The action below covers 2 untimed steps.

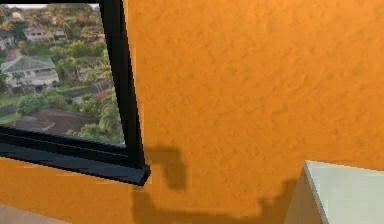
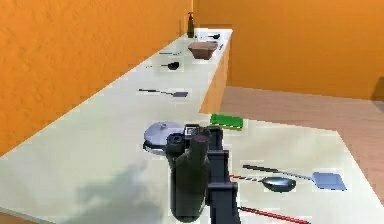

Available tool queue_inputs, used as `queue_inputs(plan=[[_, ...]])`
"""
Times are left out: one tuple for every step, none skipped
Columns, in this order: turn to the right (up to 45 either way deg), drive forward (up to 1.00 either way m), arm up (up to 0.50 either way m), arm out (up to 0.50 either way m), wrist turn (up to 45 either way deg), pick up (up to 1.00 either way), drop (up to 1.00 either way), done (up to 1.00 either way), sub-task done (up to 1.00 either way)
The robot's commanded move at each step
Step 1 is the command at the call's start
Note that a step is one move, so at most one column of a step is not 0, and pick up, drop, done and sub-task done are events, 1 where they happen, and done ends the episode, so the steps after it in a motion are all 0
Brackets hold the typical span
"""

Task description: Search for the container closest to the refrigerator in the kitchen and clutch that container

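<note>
Orange roughcast wall (image 1: 250, 90) faces me in the forward view, with a black-framed window (image 1: 60, 80) onto houses and trees at its left and a corner of the pale countertop (image 1: 345, 195) at lower right. In the arm side view that countertop runs long beside the orange wall, wooden floor (image 2: 300, 100) to its right, carrying a dark bottle (image 2: 192, 24), a brown bowl (image 2: 203, 48), a ladle (image 2: 170, 66) and a spatula (image 2: 165, 93) farther out, and a green block (image 2: 227, 121) nearer. My gripper (image 2: 178, 145) sits at a round grey thing (image 2: 158, 134) lying on the counter; I cannot tell whether that is the container, nor whether the claw holds anything.
</note>
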Motion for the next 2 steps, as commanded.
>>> queue_inputs(plan=[[0.0, 0.0, 0.1, 0.0, 0.0, 0.0, 0.0, 0.0, 0.0], [0.0, 0.0, 0.0, 0.0, 0.0, 0.0, 0.0, 1.0, 0.0]])
